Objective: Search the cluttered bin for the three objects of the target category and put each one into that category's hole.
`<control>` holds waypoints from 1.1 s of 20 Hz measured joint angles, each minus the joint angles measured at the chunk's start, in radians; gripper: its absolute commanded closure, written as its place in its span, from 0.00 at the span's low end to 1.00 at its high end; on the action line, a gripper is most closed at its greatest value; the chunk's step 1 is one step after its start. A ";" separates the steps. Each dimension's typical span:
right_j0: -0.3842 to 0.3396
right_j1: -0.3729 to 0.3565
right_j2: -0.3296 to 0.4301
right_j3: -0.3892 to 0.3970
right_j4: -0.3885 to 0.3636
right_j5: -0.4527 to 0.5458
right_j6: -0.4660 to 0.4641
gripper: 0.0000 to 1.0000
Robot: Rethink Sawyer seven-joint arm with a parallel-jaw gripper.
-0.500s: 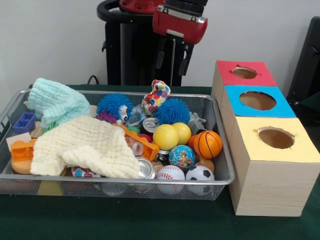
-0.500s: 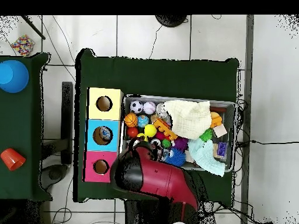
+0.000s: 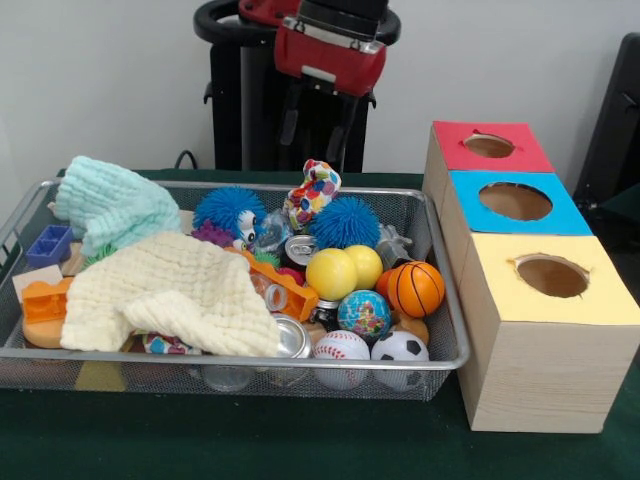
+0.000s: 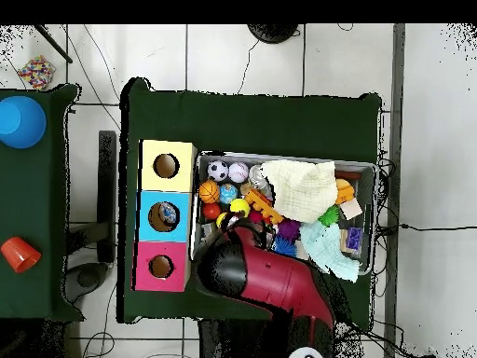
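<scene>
The silver wire mesh bin (image 3: pixel 448 300) sits on the green table, full of clutter; it also shows in the overhead view (image 4: pixel 289 156). In it lie two yellow balls (image 3: pixel 331 273), a basketball (image 3: pixel 415 288), a globe ball (image 3: pixel 364 314), a baseball (image 3: pixel 341 347), a soccer ball (image 3: pixel 399 347), two blue spiky balls (image 3: pixel 345 222), cans (image 3: pixel 292 335), blocks (image 3: pixel 45 300), a cream cloth (image 3: pixel 170 290) and a mint cloth (image 3: pixel 115 205). Three boxes with round holes stand beside it: red (image 3: pixel 490 147), blue (image 3: pixel 515 200), yellow (image 3: pixel 550 275). My gripper (image 3: pixel 322 140) hangs open and empty above the bin's far rim.
In the overhead view my red arm (image 4: pixel 270 275) covers the bin's corner nearest the base and hides the gripper. A second green table at the left carries a blue bowl (image 4: pixel 20 121) and a red cup (image 4: pixel 19 253). Cables run over the tiled floor.
</scene>
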 measured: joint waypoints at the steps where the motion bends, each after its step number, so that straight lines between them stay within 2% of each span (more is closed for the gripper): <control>1: -0.007 0.000 0.000 0.000 0.000 0.000 0.000 0.00; 5: -0.044 0.000 0.000 -0.001 -0.001 0.000 0.000 0.00; 22: -0.074 0.000 0.003 -0.002 -0.001 0.000 0.000 0.00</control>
